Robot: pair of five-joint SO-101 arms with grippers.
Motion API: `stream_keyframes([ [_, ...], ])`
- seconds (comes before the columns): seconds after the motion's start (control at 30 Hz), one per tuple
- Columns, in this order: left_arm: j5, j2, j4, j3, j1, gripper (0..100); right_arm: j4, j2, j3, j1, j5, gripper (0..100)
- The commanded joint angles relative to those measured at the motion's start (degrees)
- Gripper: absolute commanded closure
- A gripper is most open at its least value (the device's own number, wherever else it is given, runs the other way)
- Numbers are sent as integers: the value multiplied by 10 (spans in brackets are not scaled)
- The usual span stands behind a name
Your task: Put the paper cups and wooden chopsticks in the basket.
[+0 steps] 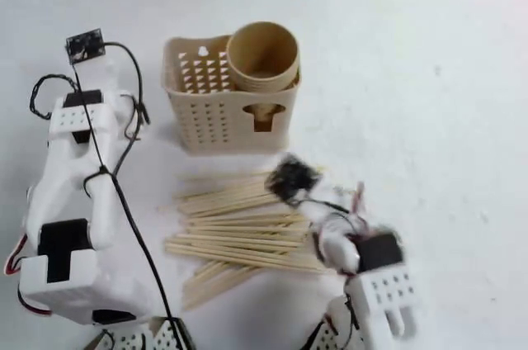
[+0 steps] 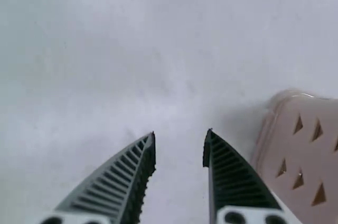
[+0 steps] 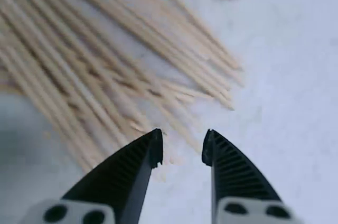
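Since the paper cups (image 1: 262, 54) already sit stacked in the right-hand part of the basket (image 1: 216, 115), the step in hand looks to be the wooden chopsticks (image 1: 239, 234).

At the left of the tabletop (image 1: 437, 86), the left arm (image 1: 78, 177) is folded back on itself beside the basket. The left jaws hang over bare tabletop, parted by a narrow gap with nothing between them. The basket's perforated wall (image 2: 296, 150) shows just off to one side of them.

In the middle, the basket stands upright. The chopsticks lie loose in a fanned pile on the tabletop just in front of it, not touching it. None is in the basket, as far as I can tell.

To the right, the right arm (image 1: 375, 280) is extended over the pile's right-hand ends. The right jaws are likewise a little open and hold nothing. They hover just above the chopstick tips (image 3: 105, 60), and I cannot tell whether they touch any.

The next move, I judge, calls for lowering the right jaws astride a few sticks. They would need to close firmly so the thin sticks don't slip or splay. The sticks could then be lifted and tipped end-down into the free part of the basket beside the cups.
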Motion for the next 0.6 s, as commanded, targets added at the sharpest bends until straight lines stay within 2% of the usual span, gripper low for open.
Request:
stream_keyframes([
  [0.0,7,-15,-11,-4,7,834,0,139,-64,-94,69,865],
  [0.33,5,-15,-11,-4,7,834,-134,315,-110,-256,85,865],
  [0.57,5,-15,-11,-4,7,834,-302,460,-113,-247,85,868],
])
